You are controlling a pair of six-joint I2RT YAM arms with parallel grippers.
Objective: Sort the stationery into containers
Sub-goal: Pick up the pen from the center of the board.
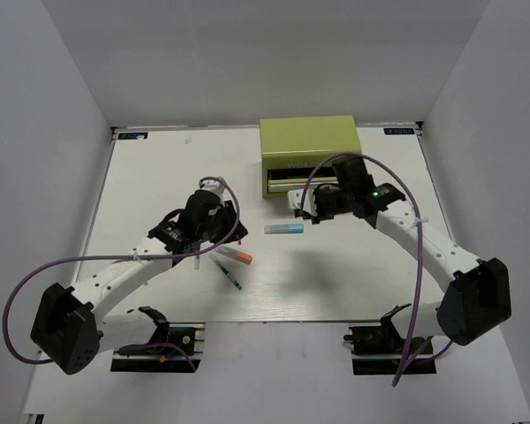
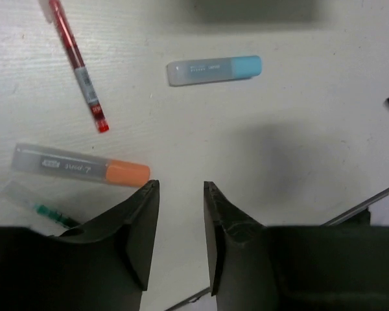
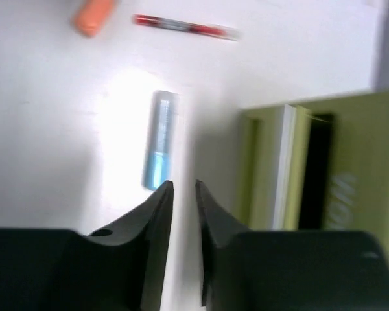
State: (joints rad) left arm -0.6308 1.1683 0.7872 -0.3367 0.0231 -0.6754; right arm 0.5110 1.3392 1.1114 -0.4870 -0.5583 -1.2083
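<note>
Light-blue bar [image 1: 283, 228], translucent grey body, one blue end, is found lying flat at 7 o'clock of the olive box [image 1: 311, 152]. Right gripper [image 3: 185, 188] is held beside it, jaws narrowly parted, empty.

We see a white table [image 1: 150, 177] with faint wood grain, closed in by plain grey walls: back wall [image 1: 265, 53], left wall [image 1: 35, 141], right wall [image 1: 503, 97]; the light is soft and even
</note>
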